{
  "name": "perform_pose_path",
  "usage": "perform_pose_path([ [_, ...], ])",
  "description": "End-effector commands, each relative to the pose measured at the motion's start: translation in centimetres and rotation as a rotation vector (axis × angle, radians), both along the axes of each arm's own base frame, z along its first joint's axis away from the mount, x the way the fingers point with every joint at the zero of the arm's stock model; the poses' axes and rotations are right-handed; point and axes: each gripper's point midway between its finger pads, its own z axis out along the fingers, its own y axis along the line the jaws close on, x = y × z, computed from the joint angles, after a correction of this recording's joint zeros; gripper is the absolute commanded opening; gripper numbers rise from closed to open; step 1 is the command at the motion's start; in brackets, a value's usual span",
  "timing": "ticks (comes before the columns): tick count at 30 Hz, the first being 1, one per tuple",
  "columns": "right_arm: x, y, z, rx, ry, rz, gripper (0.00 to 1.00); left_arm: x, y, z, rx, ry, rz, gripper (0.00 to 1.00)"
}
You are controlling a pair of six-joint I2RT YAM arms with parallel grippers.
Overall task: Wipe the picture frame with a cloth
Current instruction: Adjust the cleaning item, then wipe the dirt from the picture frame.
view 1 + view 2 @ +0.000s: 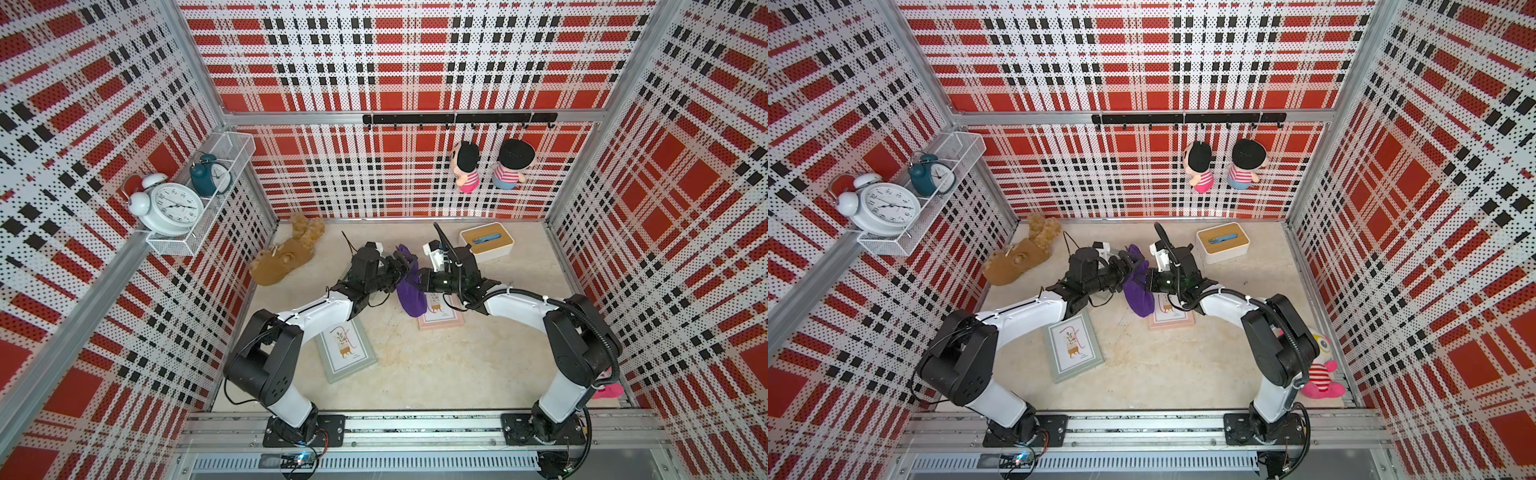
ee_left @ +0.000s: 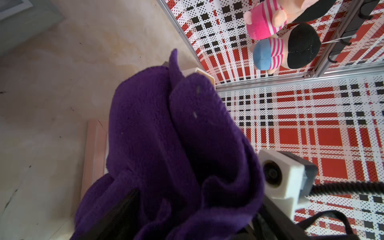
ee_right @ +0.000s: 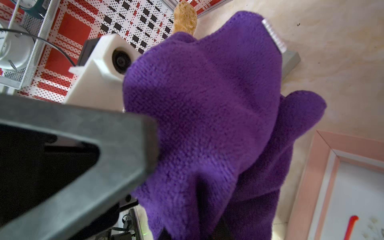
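The purple cloth (image 1: 409,291) (image 1: 1138,286) hangs bunched between my two grippers at mid-table. Its lower end droops onto the pink picture frame (image 1: 442,320) (image 1: 1173,322). My right gripper (image 1: 422,278) is shut on the cloth (image 3: 207,104), which hides its jaws. My left gripper (image 1: 399,266) meets the cloth (image 2: 166,135) from the opposite side. Its jaws stand wide with folds bunched between and over them, and one grey finger (image 3: 93,145) presses the fabric. A second, grey-green picture frame (image 1: 347,353) lies flat under the left arm.
A brown plush toy (image 1: 286,257) lies at the back left of the table. A white box with a wooden lid (image 1: 486,241) sits at the back right. Two dolls (image 1: 467,166) hang on the rear wall, and a pink doll (image 1: 1320,374) stands by the right arm's base.
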Motion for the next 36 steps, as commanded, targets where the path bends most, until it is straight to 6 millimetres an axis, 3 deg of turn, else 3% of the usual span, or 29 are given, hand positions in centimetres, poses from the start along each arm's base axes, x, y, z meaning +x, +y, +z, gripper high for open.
perform_pose_path([
  [1, -1.1, 0.8, 1.9, -0.010, -0.134, 0.073, 0.05, 0.0, -1.3, 0.8, 0.002, -0.023, -0.057, 0.74],
  [6, -1.1, 0.8, 2.4, -0.053, -0.195, 0.105, 0.13, -0.7, -2.3, 0.7, 0.003, -0.027, -0.121, 0.62],
  [10, -1.1, 0.2, 3.2, -0.092, -0.237, 0.089, 0.24, -0.5, -1.7, 0.8, 0.037, -0.036, -0.116, 0.30],
  [11, -1.0, -0.3, 3.1, -0.121, -0.245, 0.069, 0.32, -0.3, -1.1, 0.8, 0.052, -0.040, -0.099, 0.22],
  [14, -0.6, -2.7, 3.6, -0.194, -0.275, -0.021, 0.74, 0.2, 2.0, 0.4, 0.117, -0.041, -0.024, 0.01],
  [16, -0.5, -4.9, 4.1, -0.225, -0.306, -0.106, 0.95, 0.4, 4.4, 0.1, 0.178, -0.047, 0.027, 0.00],
  [17, -0.3, -6.2, 4.3, -0.238, -0.313, -0.151, 1.00, 0.6, 5.9, 0.1, 0.234, -0.056, 0.054, 0.00],
  [20, 0.4, -9.8, 4.4, -0.242, -0.280, -0.254, 1.00, 0.5, 9.8, -0.4, 0.429, -0.053, 0.123, 0.00],
  [24, 1.9, -13.9, 1.5, -0.271, -0.138, -0.376, 0.98, -0.3, 10.8, -1.5, 0.589, -0.036, 0.104, 0.00],
  [27, 2.8, -15.6, -2.1, -0.299, 0.011, -0.420, 0.85, -0.6, 9.7, -3.2, 0.679, -0.012, 0.073, 0.00],
  [30, 3.1, -16.0, -5.3, -0.318, 0.142, -0.414, 0.71, -0.6, 7.4, -5.2, 0.753, 0.009, 0.024, 0.00],
  [36, 3.1, -16.5, -9.3, -0.387, 0.253, -0.406, 0.48, -0.5, 2.0, -8.9, 0.824, 0.034, -0.086, 0.00],
])
